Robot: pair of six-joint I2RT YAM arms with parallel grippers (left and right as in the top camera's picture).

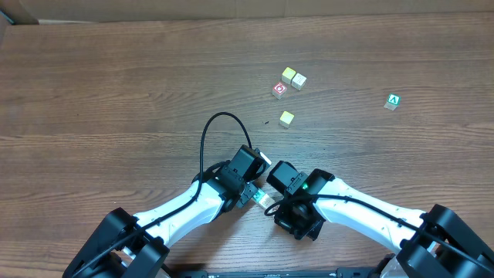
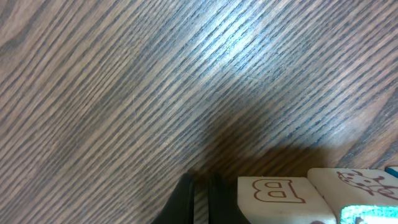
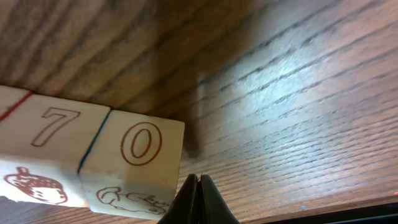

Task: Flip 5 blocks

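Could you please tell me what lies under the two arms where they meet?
Pale wooden blocks: the left wrist view shows the B block, the right wrist view the 7 block and the 0 block. Overhead, the arms cover nearly all of them.

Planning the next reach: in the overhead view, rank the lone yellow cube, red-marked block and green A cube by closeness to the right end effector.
1. lone yellow cube, mid-table.
2. red-marked block, just beyond it.
3. green A cube, far at image right.
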